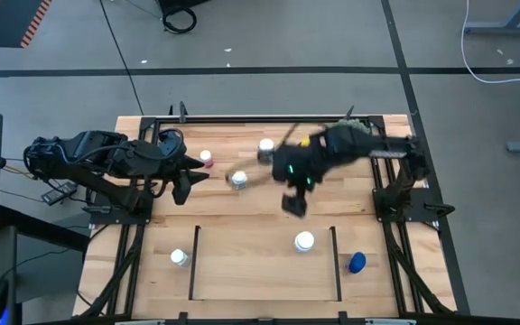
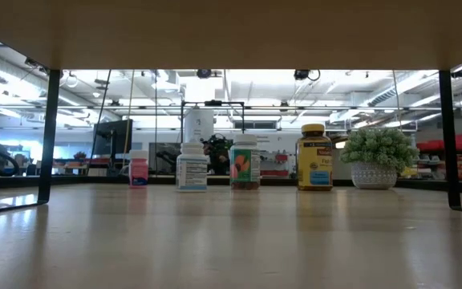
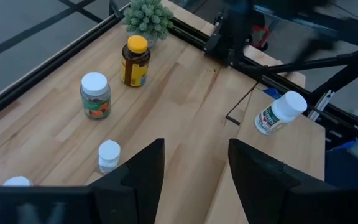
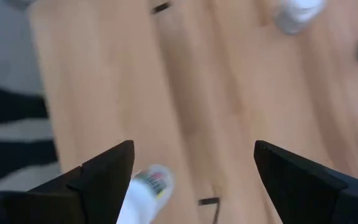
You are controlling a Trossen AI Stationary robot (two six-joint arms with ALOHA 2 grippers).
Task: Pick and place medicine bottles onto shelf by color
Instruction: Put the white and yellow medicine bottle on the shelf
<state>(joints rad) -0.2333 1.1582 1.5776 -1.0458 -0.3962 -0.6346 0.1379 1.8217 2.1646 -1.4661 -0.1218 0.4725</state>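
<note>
In the high view, a reddish bottle (image 1: 207, 159) and two white-capped bottles (image 1: 238, 179) (image 1: 266, 145) stand on the far half of the table. A white-capped bottle (image 1: 304, 241) stands in the shelf (image 1: 260, 271), between its black side bars. Another white one (image 1: 180, 257) stands left of the shelf and a blue one (image 1: 357, 263) right of it. The amber, yellow-capped bottle (image 3: 135, 61) shows in the left wrist view. My left gripper (image 1: 181, 185) (image 3: 194, 168) is open near the far-left bottles. My right gripper (image 1: 294, 203) (image 4: 191, 180) is open above the table, just beyond the shelf's far end.
A spiky green plant in a white pot (image 2: 379, 156) (image 3: 148, 17) stands at the far edge, right of the amber bottle (image 2: 314, 158). Black frame rails (image 1: 395, 194) run along both table sides. Bare wood lies in the shelf's left part (image 1: 242, 262).
</note>
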